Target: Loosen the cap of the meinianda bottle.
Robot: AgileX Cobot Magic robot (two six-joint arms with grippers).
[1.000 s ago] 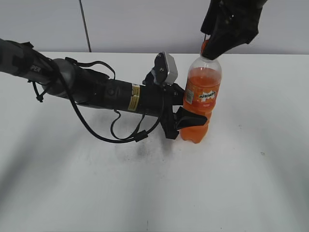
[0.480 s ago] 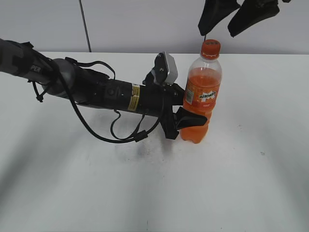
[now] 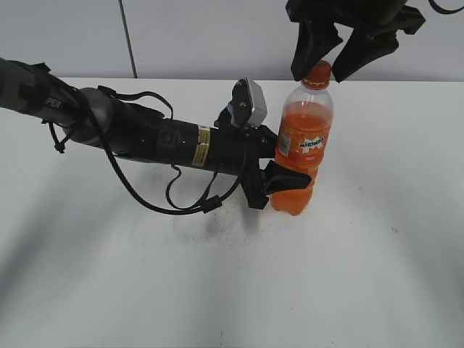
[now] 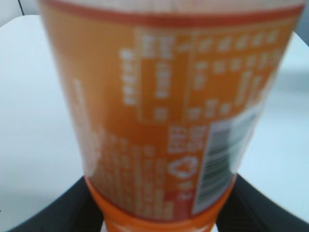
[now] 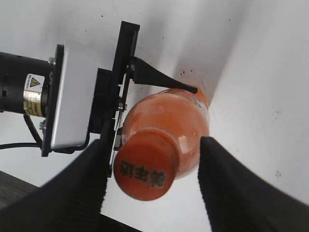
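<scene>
A white table holds the meinianda bottle, which stands upright a little right of centre, toward the 2 o'clock part of the exterior view. It is a clear bottle of orange drink with an orange label band. Its orange cap is on the neck.

The left gripper reaches in from 9 o'clock on a long black arm and is clamped around the lower part of the bottle, one dark finger curving across the front below the label. In the left wrist view the bottle fills the picture, blurred, with the two dark fingers at the bottom edge on either side of it.

The right gripper hangs at 12 o'clock over the bottle with its fingers spread apart, one to each side of the cap. Half a second ago it was higher, clear above the cap; a second ago it covered the cap entirely. It has now come back down so the fingertips are level with the cap. The right wrist view looks down on the cap's top, with a dark finger at 5 o'clock and another at 7 o'clock, a gap showing on the right side.

The bottle and left arm have stayed put across all three moments.
</scene>
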